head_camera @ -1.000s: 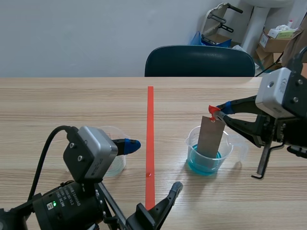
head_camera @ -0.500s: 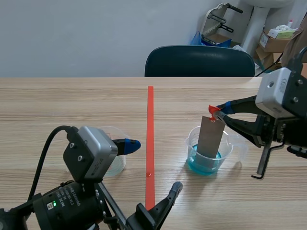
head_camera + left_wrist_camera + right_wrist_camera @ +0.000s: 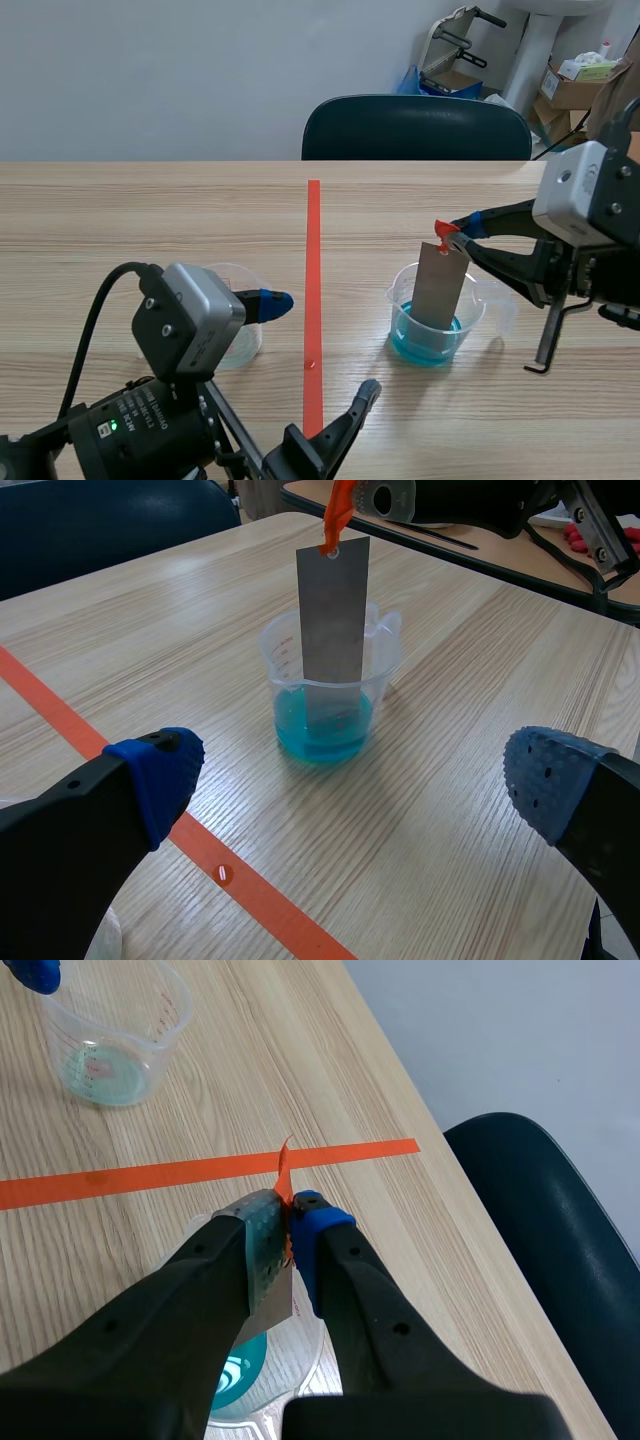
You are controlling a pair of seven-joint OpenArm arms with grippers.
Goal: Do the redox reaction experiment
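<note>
the right gripper (image 3: 455,238) pinched the strip (image 3: 440,285) at its orange tag (image 3: 441,228), end dipped in the cup (image 3: 435,325) of blue water at 4 o'clock. the left gripper (image 3: 352,775) was wide open, holding nothing. i think a slip or sideways tug could tip the cup and spill it.

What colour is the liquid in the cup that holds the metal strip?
The liquid is blue, clearest in the left wrist view.

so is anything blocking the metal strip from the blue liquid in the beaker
Nothing visible does: the metal strip, held at its top by the right gripper, already dips into the blue liquid in the beaker.
</note>
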